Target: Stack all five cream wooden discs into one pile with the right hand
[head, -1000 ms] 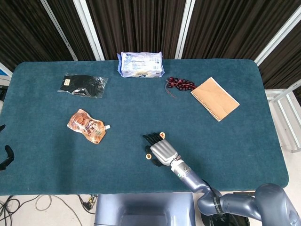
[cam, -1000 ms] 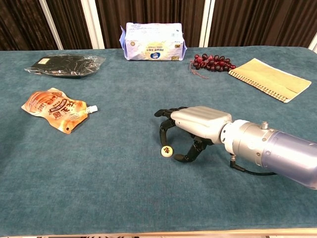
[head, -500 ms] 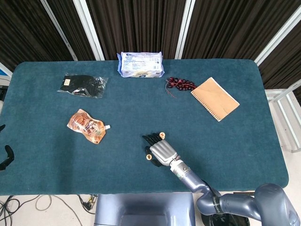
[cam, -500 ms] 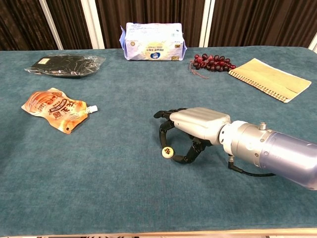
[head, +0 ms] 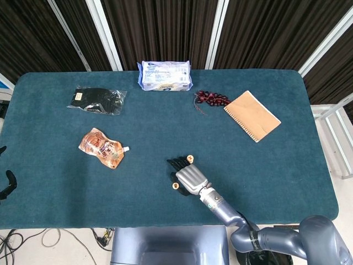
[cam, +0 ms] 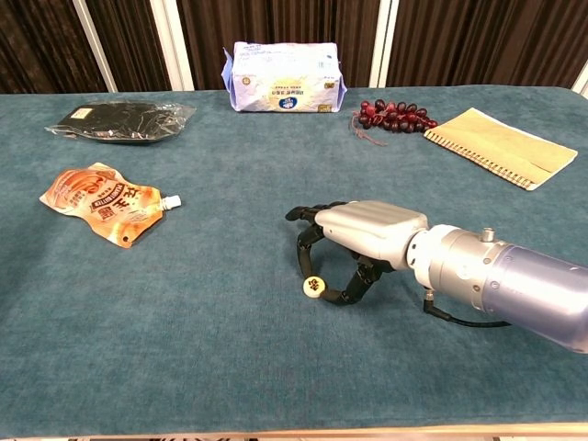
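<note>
Your right hand (cam: pixel 354 241) has fingers (cam: pixel 306 242) curled around a cream disc (cam: pixel 313 287); a pinch can't be confirmed. That disc has slid slightly nearer over the last second, so it looks dragged, not lifted. Count: two discs visible, the second (head: pixel 190 158) just beyond the knuckles; the other three unseen. Left hand (head: pixel 5 185) sits at the table's (head: pixel 276 165) left edge, state unclear.

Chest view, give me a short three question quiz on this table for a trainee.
1. True or false: the grapes lie between the tissue pack and the notebook.
2. What does the right robot hand pinch? A) cream disc B) grapes C) notebook.
3. Toward which side of the robot does the orange pouch point its spout?
Key: 1 true; 2 A; 3 its right.
</note>
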Action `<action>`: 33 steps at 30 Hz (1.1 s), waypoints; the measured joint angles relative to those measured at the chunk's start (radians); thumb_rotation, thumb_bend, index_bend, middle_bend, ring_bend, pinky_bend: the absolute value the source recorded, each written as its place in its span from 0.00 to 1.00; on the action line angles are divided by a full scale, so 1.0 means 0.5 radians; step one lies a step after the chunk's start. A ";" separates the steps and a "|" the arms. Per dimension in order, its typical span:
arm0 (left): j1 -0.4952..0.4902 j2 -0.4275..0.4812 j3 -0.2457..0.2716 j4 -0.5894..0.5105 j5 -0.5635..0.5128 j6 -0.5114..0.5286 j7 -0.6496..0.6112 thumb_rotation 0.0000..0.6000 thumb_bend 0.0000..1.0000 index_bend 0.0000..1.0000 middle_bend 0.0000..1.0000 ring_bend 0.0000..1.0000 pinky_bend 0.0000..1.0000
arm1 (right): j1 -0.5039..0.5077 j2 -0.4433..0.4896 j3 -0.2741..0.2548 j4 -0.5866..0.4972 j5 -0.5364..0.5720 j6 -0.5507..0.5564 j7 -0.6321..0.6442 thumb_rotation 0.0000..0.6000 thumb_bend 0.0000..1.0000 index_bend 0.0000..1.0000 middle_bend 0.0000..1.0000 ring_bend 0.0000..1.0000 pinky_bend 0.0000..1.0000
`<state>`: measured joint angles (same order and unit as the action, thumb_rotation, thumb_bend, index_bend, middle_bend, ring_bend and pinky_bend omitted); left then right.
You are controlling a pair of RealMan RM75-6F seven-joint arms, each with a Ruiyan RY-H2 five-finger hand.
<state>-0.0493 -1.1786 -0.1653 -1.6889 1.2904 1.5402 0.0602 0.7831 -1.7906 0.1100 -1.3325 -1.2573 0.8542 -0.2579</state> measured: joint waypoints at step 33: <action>0.001 -0.001 0.000 -0.002 0.004 0.005 -0.002 1.00 0.62 0.15 0.00 0.00 0.00 | 0.069 0.270 0.258 -0.222 0.403 -0.048 -0.117 1.00 0.41 0.54 0.00 0.00 0.00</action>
<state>-0.0487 -1.1792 -0.1652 -1.6899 1.2924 1.5425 0.0591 0.8174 -1.6555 0.2390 -1.4437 -1.0558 0.8301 -0.3162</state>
